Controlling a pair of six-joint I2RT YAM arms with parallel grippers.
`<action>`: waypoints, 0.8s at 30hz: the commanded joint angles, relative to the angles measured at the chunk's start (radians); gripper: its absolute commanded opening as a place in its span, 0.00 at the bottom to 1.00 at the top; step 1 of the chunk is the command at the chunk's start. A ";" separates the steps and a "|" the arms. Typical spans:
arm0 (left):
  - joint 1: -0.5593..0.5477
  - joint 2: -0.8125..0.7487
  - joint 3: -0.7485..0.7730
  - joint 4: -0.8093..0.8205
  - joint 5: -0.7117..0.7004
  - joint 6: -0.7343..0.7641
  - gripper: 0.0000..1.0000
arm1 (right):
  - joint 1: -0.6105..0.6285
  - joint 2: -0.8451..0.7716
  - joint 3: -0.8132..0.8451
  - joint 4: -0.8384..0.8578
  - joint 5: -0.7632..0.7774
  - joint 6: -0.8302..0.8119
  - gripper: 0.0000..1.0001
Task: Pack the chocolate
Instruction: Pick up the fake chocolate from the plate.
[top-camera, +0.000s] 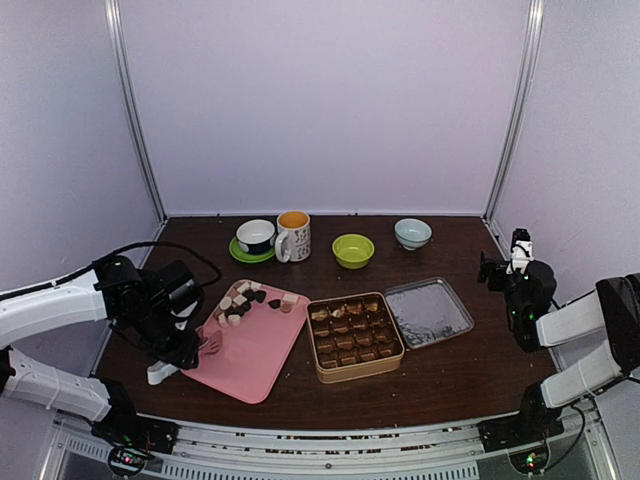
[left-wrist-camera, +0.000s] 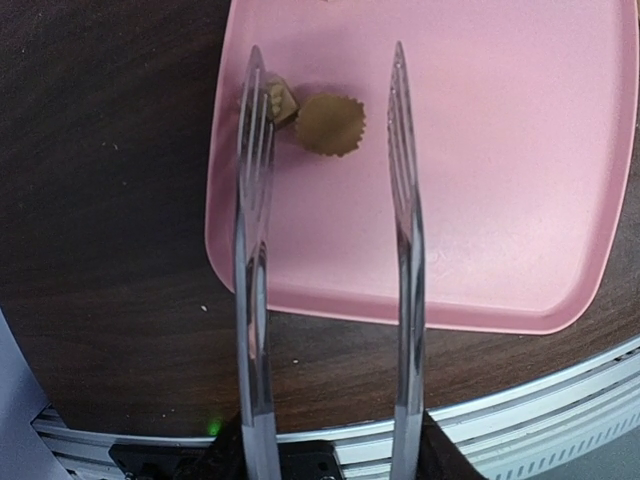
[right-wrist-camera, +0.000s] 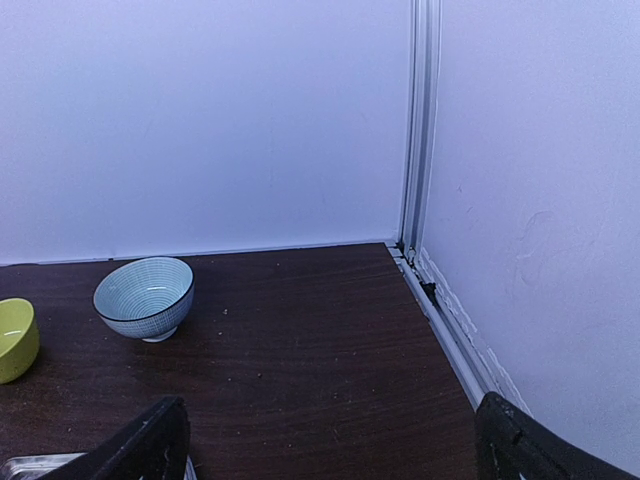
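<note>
Chocolate sits upper left on our pink tray, between the open tongs our left gripper clamps; right gripper's jaws gape wide apart.

Left arm and right arm: white tube links, black joint housings. Black cable loops over left wrist. Right claw black, white cap on top; fingers matte black. Green light on right base.

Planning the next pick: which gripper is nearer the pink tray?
Left. The left gripper holds tongs over the pink tray; the right gripper hangs far to its right, well apart.
</note>
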 joint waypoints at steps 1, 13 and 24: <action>0.007 0.006 -0.007 0.039 0.019 0.013 0.48 | -0.006 0.002 0.010 0.022 -0.001 0.002 1.00; 0.008 0.033 -0.018 0.053 0.045 0.029 0.46 | -0.006 0.002 0.011 0.022 0.000 0.003 1.00; 0.008 0.063 -0.013 0.082 0.100 0.052 0.40 | -0.006 0.001 0.010 0.022 0.000 0.002 1.00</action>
